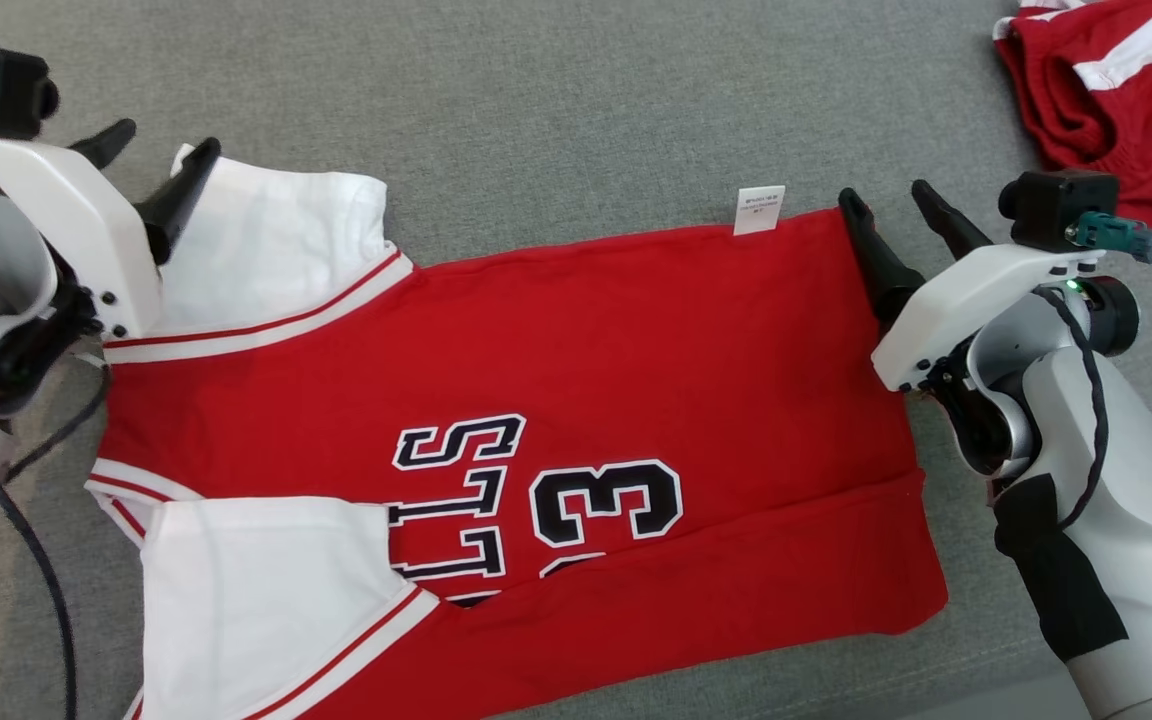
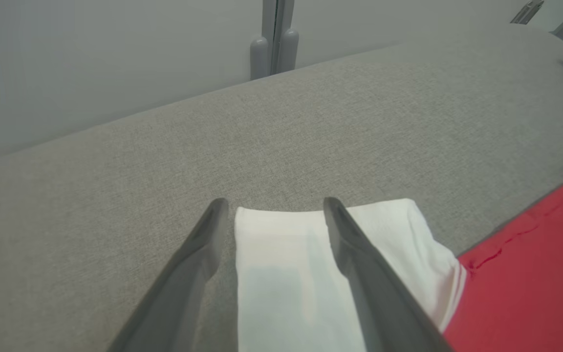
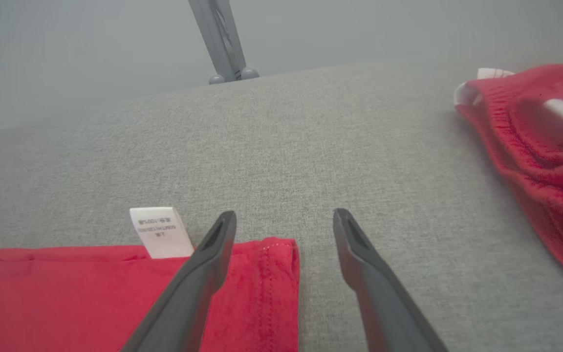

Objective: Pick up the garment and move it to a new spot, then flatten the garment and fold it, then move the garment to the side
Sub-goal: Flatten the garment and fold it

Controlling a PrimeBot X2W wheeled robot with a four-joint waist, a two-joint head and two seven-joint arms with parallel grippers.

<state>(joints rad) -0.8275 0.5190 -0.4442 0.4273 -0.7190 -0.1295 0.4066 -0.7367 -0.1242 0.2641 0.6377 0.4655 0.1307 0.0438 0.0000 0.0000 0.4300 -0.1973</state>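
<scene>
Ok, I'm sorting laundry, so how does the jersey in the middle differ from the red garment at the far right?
The jersey lies spread flat; the red garment is bunched up. The jersey has white sleeves and black lettering; the red garment shows white stripes. The jersey lies between the left tool and right tool; the red garment sits apart. Both are red and white.

Matt red cloth jersey (image 1: 636,350) lies on coarse grey woven fabric surface (image 1: 556,110); fingers (image 3: 384,293) look smooth dark plastic.
</scene>
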